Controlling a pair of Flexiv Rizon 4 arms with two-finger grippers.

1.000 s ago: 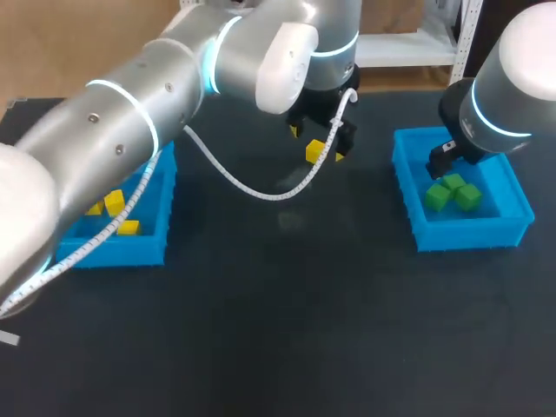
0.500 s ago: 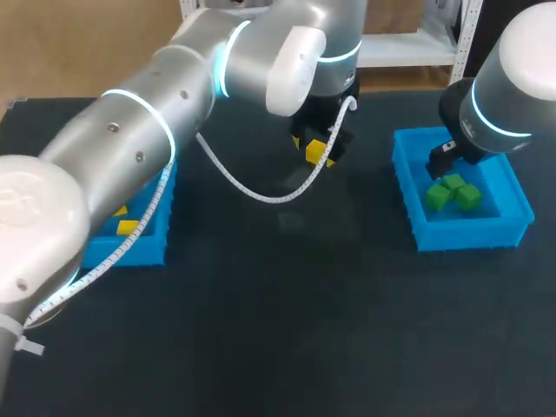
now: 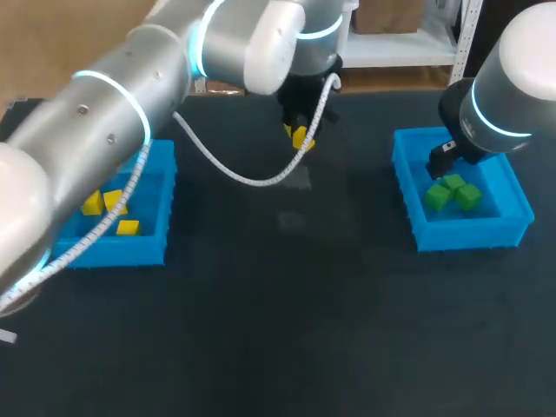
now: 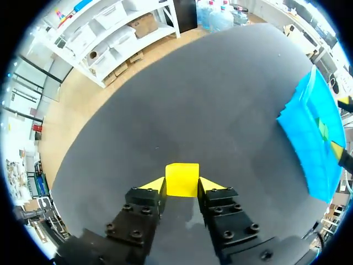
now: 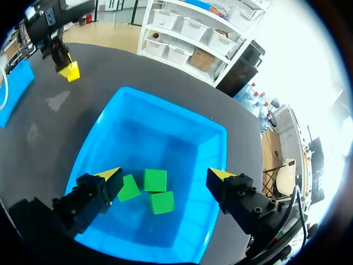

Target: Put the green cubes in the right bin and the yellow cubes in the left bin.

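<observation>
L gripper (image 4: 182,189) clenched on yellow cube (image 4: 182,178), held above tabletop (image 3: 287,330) near far edge, mid. R gripper (image 5: 165,176) released, fingers spread over right bin (image 5: 165,105) by right edge; 3 green cubes (image 5: 155,180) inside. By left edge, left bin (image 3: 122,252) w/ 3 yellow cubes (image 3: 109,204). Wide stretch of tabletop btwn bins.

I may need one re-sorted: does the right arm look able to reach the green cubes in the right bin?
Probably yes: the right hand hangs open over the right bin, and the green cubes lie uncovered just below it.
</observation>
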